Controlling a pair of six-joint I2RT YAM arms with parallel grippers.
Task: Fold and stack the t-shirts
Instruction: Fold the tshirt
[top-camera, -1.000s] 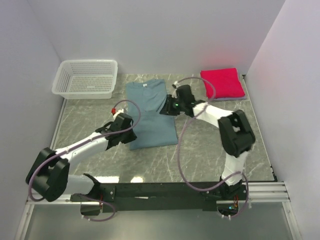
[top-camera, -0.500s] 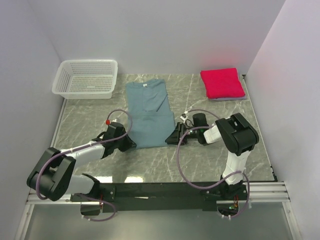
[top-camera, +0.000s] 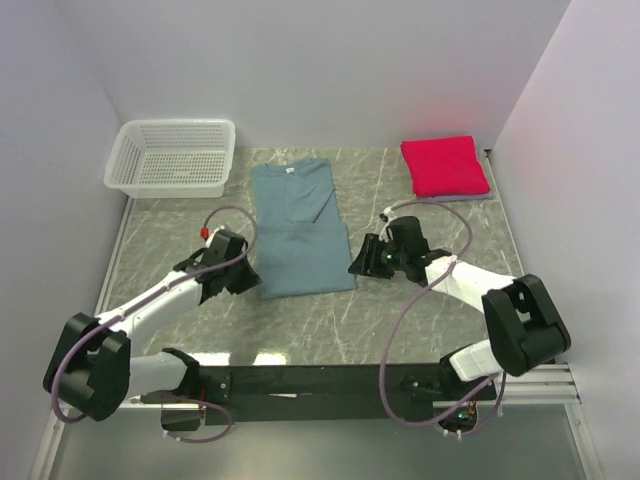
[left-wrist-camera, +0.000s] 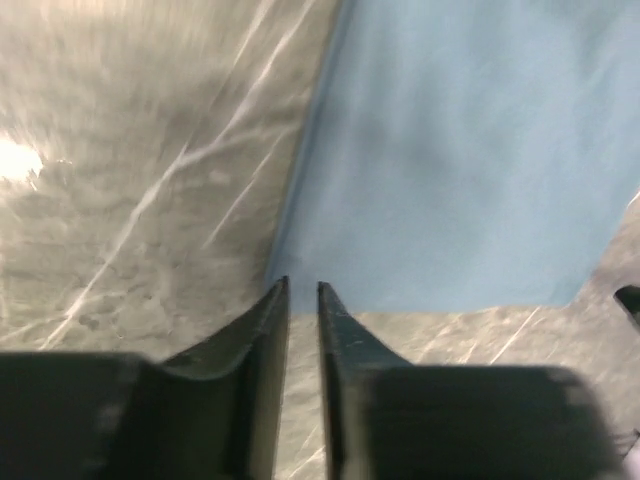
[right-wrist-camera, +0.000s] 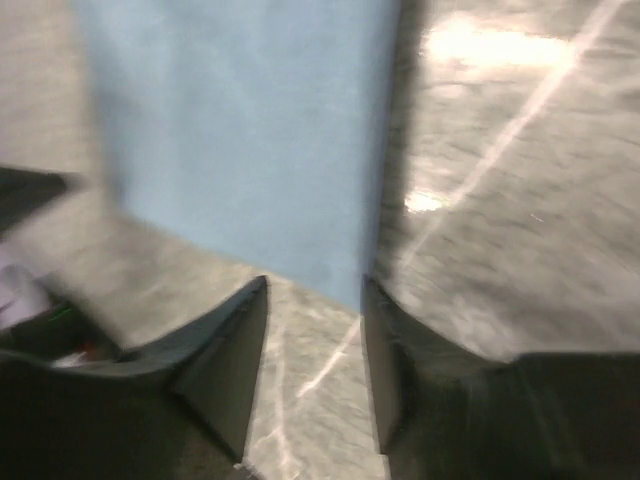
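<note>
Left gripper (left-wrist-camera: 303, 287) – black fingers a narrow slit apart, holding nothing – sits low, just beside the near left corner of a muted teal-blue cloth t-shirt (top-camera: 300, 235), which lies as a long folded strip mid-table. Right gripper (right-wrist-camera: 315, 288), moderately open and empty, faces the shirt's near right corner. On the grey marble table (top-camera: 430, 320), a folded crimson-pink t-shirt (top-camera: 445, 165) lies at the far right corner – seemingly atop a pale lavender t-shirt (top-camera: 456, 198). A white plastic mesh basket (top-camera: 175, 125) sits at the far left corner.

The lavender shirt (top-camera: 462, 197) lies mostly hidden under the crimson shirt (top-camera: 445, 165); the teal shirt (left-wrist-camera: 450, 150) overruns both wrist views' tops.
</note>
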